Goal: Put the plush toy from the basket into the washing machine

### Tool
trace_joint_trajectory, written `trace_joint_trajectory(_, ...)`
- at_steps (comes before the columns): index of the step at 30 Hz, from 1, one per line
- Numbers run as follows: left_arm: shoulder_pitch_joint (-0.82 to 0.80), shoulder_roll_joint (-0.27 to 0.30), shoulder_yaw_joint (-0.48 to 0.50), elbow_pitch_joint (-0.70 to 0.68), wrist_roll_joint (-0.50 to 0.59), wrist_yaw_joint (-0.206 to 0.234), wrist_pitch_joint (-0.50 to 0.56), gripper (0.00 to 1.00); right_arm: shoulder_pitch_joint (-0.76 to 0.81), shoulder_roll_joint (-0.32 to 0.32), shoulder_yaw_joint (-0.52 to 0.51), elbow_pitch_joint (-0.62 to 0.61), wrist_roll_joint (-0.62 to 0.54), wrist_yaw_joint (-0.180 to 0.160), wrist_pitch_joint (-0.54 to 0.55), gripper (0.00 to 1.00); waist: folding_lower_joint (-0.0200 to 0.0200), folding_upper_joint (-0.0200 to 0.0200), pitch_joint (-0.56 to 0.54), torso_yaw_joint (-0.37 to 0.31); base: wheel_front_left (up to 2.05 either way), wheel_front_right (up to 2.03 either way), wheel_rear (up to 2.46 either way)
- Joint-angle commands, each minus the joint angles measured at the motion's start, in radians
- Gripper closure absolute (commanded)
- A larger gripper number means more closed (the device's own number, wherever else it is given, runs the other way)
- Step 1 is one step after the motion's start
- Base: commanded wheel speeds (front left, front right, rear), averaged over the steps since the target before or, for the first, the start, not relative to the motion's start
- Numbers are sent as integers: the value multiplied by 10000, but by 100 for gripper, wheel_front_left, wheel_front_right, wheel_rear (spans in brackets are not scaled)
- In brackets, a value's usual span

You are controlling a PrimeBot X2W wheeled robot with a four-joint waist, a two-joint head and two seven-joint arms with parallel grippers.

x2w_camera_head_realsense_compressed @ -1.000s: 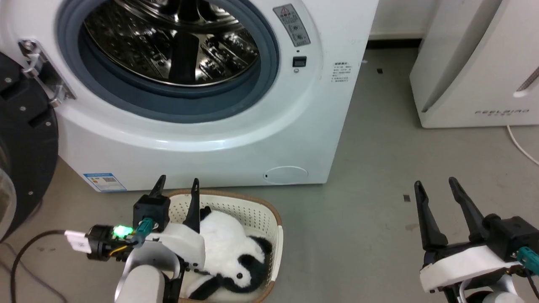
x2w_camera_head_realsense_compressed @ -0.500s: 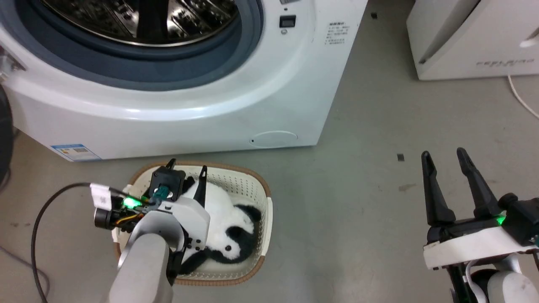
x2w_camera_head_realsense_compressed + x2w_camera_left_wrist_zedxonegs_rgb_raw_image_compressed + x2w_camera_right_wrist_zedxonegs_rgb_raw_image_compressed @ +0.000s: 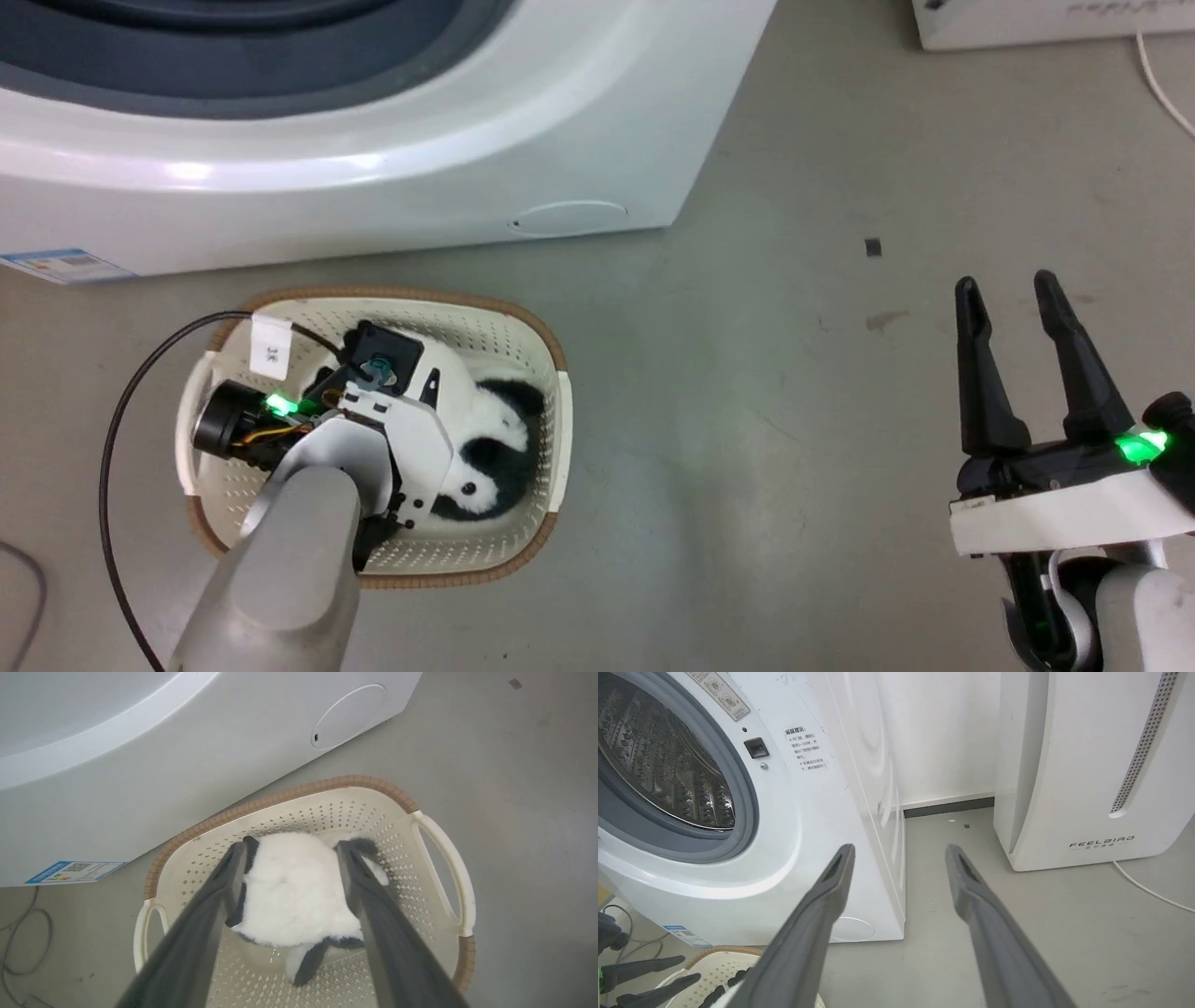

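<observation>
The plush toy (image 3: 294, 891), a black-and-white panda, lies in the cream basket (image 3: 327, 786) on the floor in front of the washing machine (image 3: 373, 168). My left gripper (image 3: 294, 847) is coming down toward the basket. It is open, with its fingers still above the panda's white body. In the head view the left wrist covers much of the plush toy (image 3: 485, 448) inside the basket (image 3: 551, 420). Off to the right, my right gripper (image 3: 1006, 282) hovers above bare floor, open and empty. The right wrist view shows the washing machine's (image 3: 808, 826) open porthole and steel drum.
A white FEELBIRD appliance (image 3: 1087, 765) stands right of the washer, with a gap of floor between them. A white cord (image 3: 1162, 84) runs beside it. My arm's black cable (image 3: 121, 420) loops left of the basket. A blue sticker (image 3: 61, 266) marks the washer's lower left.
The head camera has tilted down, so the washer slid up the picture. My left gripper has dropped lower toward the panda but is still above it. The right gripper stays open.
</observation>
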Motion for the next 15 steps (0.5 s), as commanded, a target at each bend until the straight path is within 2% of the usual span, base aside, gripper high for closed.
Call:
trace_joint_trajectory(1,-309,90,-100,218,77,-34,65,0,-221,-3,12,-103,121,-3,-101,0,-2,0,309,-156,0,0,0)
trace_joint_trajectory(15,-2082,804,-687,1864,65,-27,983,0,-794,-4,-88,-507,845,-4,-433,0,-2,0,2494,-586,0,0,0)
